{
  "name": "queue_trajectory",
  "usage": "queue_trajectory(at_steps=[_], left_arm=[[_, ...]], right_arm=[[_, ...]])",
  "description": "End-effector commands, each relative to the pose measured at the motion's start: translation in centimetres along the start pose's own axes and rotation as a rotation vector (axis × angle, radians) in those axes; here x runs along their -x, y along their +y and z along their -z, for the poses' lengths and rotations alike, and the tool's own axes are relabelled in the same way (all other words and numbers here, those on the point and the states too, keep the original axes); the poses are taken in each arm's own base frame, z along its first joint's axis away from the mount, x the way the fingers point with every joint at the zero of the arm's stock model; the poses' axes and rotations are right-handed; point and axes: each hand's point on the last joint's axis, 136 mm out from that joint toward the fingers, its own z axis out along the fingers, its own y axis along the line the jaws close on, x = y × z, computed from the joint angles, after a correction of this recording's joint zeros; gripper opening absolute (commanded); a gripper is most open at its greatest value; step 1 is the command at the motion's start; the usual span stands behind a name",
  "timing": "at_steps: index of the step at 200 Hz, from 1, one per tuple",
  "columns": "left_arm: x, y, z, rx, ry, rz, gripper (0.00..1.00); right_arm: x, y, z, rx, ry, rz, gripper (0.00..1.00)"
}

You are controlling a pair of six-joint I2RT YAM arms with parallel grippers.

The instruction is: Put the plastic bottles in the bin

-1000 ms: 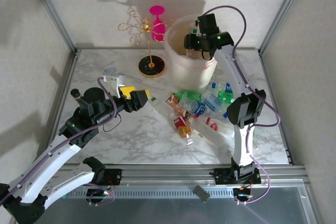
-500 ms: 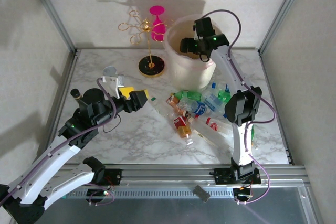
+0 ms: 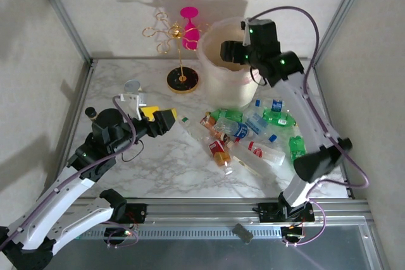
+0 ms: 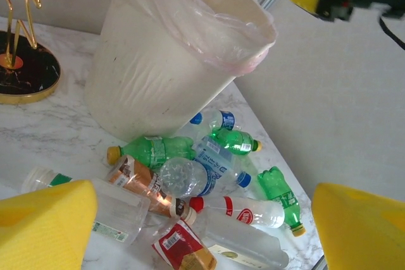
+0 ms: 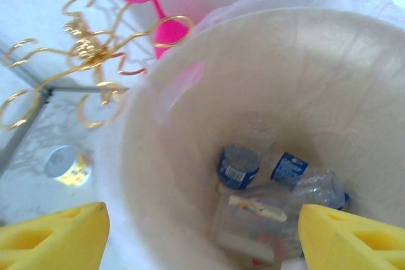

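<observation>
fingers [image 5: 57,235] of the right gripper [image 3: 229,50] are seen spread wide, with nothing held between them, above the open mouth of the bin [image 3: 223,92]. several plastic bottles [image 5: 238,166] are seen lying at the bin's bottom. a heap [image 3: 243,132] of further bottles is piled on the marble table [image 3: 171,169] just in front of the bin. the left gripper [image 3: 161,117] is likewise parted and empty, held high over the table to the left of the heap and pointed toward it. a gold wire stand [image 3: 182,80] is placed left of the bin.
</observation>
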Motion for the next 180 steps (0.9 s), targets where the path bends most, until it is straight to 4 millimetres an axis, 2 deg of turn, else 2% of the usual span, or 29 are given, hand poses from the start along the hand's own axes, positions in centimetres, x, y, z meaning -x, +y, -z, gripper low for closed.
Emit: queue_trajectory(at_steps=[1, 39, 58, 86, 94, 107, 117, 149, 180], left_arm=[[-0.2, -0.5, 0.6, -0.024, 0.0, 0.04, 0.87], [-2.2, 1.0, 0.7, -0.003, 0.016, 0.11, 0.86], [-3.6, 2.3, 0.6, 0.027, 0.028, 0.152, 0.85], [-6.5, 4.9, 0.0, 0.091, 0.059, 0.233, 0.84], [-7.4, 5.8, -0.2, 0.119, 0.071, 0.252, 0.82], [-8.9, 7.2, -0.4, 0.167, 0.088, 0.293, 0.72], [-10.0, 8.1, -0.7, 0.187, 0.105, 0.329, 0.69], [-12.6, 9.8, -1.1, 0.231, 0.143, 0.399, 0.69], [-13.4, 10.7, -0.6, 0.257, 0.138, 0.412, 0.7]], right_arm=[[-1.0, 1.1, 2.7, 0.044, -0.057, 0.002, 0.76], [-7.1, 2.0, 6.7, 0.114, -0.043, -0.027, 0.71], [-10.9, 1.8, 7.7, 0.135, -0.003, -0.033, 0.69], [-15.3, 0.8, 8.6, 0.102, 0.062, -0.029, 0.68], [-16.6, 0.2, 8.3, 0.081, 0.094, -0.03, 0.68], [-19.3, 1.1, 7.9, 0.101, 0.162, 0.008, 0.67], [-21.4, 1.5, 7.3, 0.096, 0.216, 0.04, 0.68], [-27.9, 2.8, 5.1, 0.034, 0.389, 0.126, 0.68], [-32.3, 3.4, 3.3, -0.062, 0.471, 0.233, 0.7]])
